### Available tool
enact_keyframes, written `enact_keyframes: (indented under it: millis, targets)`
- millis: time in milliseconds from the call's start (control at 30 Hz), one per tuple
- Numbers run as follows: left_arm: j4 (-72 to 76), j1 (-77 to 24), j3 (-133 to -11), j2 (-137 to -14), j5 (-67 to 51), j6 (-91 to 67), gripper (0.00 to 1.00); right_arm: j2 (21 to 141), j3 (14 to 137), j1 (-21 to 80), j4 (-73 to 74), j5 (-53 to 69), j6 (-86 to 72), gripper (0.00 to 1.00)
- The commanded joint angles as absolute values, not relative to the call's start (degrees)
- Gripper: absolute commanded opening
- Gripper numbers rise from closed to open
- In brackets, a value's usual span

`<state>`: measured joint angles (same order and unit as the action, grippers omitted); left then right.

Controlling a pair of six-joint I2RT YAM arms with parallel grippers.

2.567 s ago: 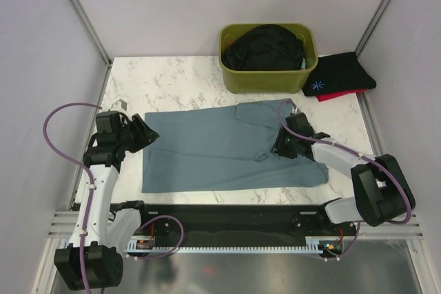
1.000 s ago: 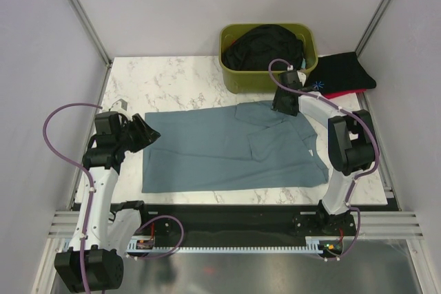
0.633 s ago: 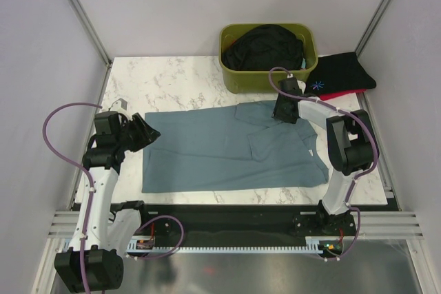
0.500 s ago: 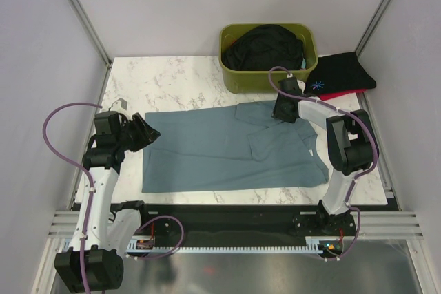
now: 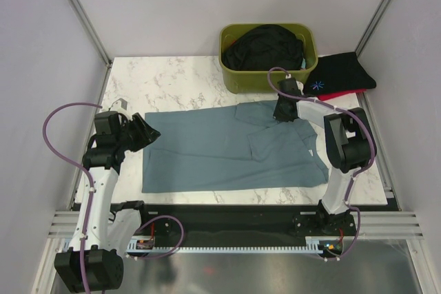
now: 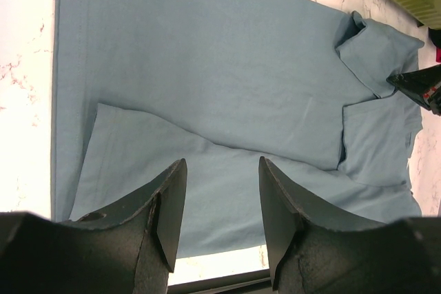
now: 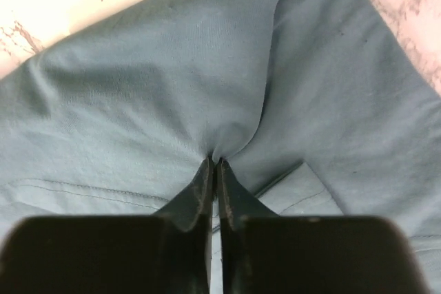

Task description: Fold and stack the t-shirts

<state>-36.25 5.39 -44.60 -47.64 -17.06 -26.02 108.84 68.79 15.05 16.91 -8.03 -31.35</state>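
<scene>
The large teal-blue t-shirt (image 5: 220,149) lies flat across the near part of the marble table, partly folded at its right end. My right gripper (image 5: 283,110) is shut on a pinch of its cloth (image 7: 216,153) at the far right corner, near the bin. My left gripper (image 5: 147,133) is open and empty, hovering at the shirt's left edge; the shirt (image 6: 207,87) fills its wrist view. A folded black t-shirt with blue print (image 5: 339,74) lies on a red one (image 5: 329,95) at the far right. Another black t-shirt (image 5: 265,46) fills the bin.
The olive-green plastic bin (image 5: 242,77) stands at the back, just beyond my right gripper. Metal frame posts and grey walls close in the table on both sides. Bare marble (image 5: 172,84) shows at the back left.
My right arm swung from the shirt's near right part to its far right corner by the bin and shut on the cloth there. The left arm has not moved.
</scene>
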Motion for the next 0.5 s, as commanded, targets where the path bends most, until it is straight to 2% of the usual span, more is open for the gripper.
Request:
enact_keyframes:
  millis: [0,167,467]
  targets:
    - [-34.4,5.7,-44.1,-47.5,-18.5,-23.6,0.53,108.6,68.7,15.2,15.1,-7.2,-31.6,0.0]
    - [-34.5,6.1,-43.9,-47.7,-18.5,-23.6,0.53,105.3,71.0,15.2,16.5,-8.5,-31.3,0.0]
    - [-34.3,6.2,-43.9,-47.5,-17.6,-23.6,0.53,104.3,83.7,15.2,23.6,-6.7,-28.6,0.0]
